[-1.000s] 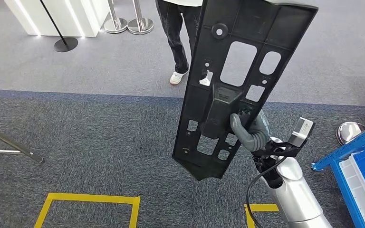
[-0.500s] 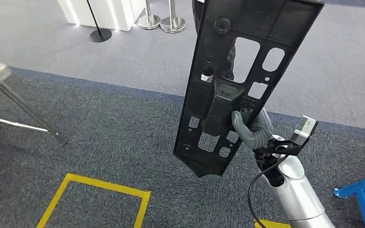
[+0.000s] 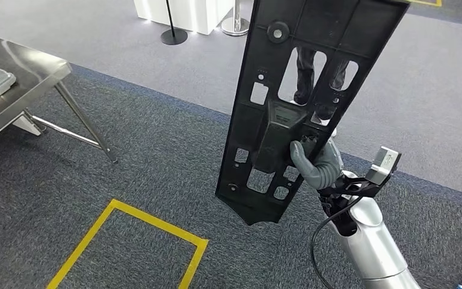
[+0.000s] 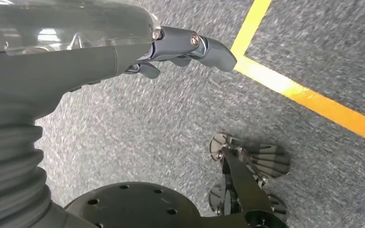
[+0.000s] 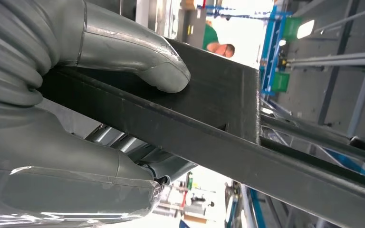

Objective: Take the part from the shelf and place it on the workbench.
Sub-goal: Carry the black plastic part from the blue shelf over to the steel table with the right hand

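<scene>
Since the earlier pictures the whole head view has swung round: the camera has turned, the blue shelf corner has slipped out at the right and a steel workbench [image 3: 18, 78] has come in at the far left, while the black plastic part [image 3: 301, 108] sits in the same grip as before. The part, a long flat panel with rectangular cut-outs, stands nearly upright in the middle of the view, its top cut off by the picture's upper edge and its pointed lower end hanging above the grey carpet [image 3: 126, 162]. The right hand [image 3: 316, 162] grips it at the raised block near its middle; the thumb lies on the near face, and the fingers behind the panel are hidden. In the right wrist view the thumb [image 5: 138, 57] presses on a dark bar of the part.

The left hand [image 4: 180, 45] hangs over the carpet with fingers extended open, holding nothing.

Through the cut-outs a person's legs [image 3: 305, 69] show, partly masked by the panel. A yellow tape square [image 3: 132, 247] lies on the floor at the near left. Far off stand a white counter [image 3: 186, 12] and a stanchion base [image 3: 173, 36].
</scene>
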